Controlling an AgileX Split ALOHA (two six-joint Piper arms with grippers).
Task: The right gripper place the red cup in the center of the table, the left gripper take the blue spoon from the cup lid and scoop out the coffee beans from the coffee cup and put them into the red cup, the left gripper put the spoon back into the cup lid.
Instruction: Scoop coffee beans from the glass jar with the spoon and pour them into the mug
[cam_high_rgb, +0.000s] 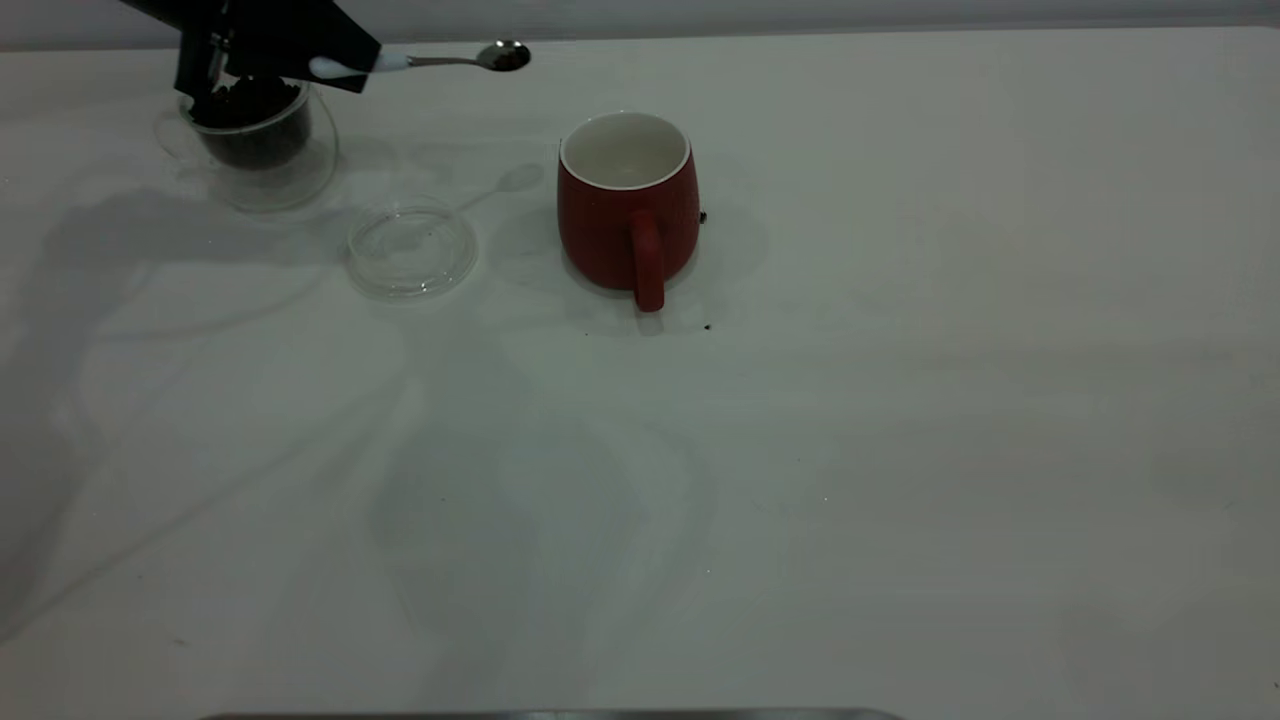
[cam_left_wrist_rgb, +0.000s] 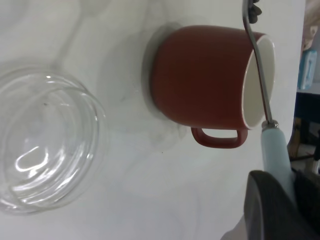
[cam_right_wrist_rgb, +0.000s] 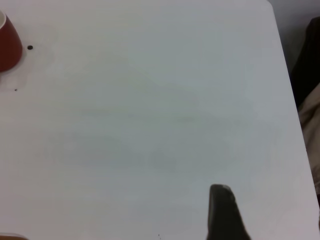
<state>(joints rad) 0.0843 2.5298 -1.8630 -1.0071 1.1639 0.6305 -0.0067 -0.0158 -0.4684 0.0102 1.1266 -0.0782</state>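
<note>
My left gripper (cam_high_rgb: 345, 62) is at the far left of the table (cam_high_rgb: 900, 450), above the clear coffee cup (cam_high_rgb: 262, 150) full of dark coffee beans (cam_high_rgb: 245, 100). It is shut on the pale handle of the blue spoon (cam_high_rgb: 440, 60), held level in the air with its bowl pointing toward the red cup (cam_high_rgb: 628, 210). In the left wrist view the spoon (cam_left_wrist_rgb: 274, 150) reaches over the red cup (cam_left_wrist_rgb: 200, 80), with something dark in its bowl. The cup lid (cam_high_rgb: 412, 248) lies empty between the two cups. The right gripper shows only one finger (cam_right_wrist_rgb: 223, 212), over bare table.
Two loose beans lie by the red cup, one (cam_high_rgb: 703, 217) at its right side and one (cam_high_rgb: 707, 326) in front. The red cup's edge shows in the right wrist view (cam_right_wrist_rgb: 7, 47). The table's right edge is near the right gripper.
</note>
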